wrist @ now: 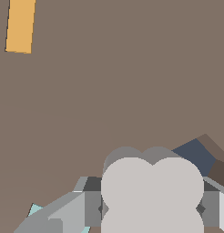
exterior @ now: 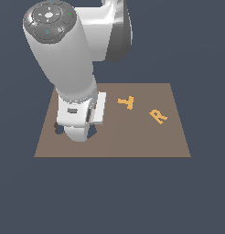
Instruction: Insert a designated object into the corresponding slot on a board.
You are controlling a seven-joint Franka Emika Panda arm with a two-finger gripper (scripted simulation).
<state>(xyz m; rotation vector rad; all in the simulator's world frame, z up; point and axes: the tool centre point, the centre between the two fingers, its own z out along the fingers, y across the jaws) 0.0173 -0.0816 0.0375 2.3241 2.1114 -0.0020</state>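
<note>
Pale grey and clover-shaped, the small flat four-lobed piece [wrist: 152,193] sits clamped between the pincer's [wrist: 152,210] fingers [wrist: 92,207], one pad on each side. Just past it a corner of a dark cutout [wrist: 196,155] shows in the large flat brown board [wrist: 114,82]. The white arm [exterior: 64,55] leans steeply down over the board; two orange letters [exterior: 126,102] lie well apart from the pincer.

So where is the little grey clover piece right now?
The grey clover piece shows only in the wrist view, held between the gripper fingers just above the brown board, beside a dark cutout. In the exterior view the arm hides it.
</note>
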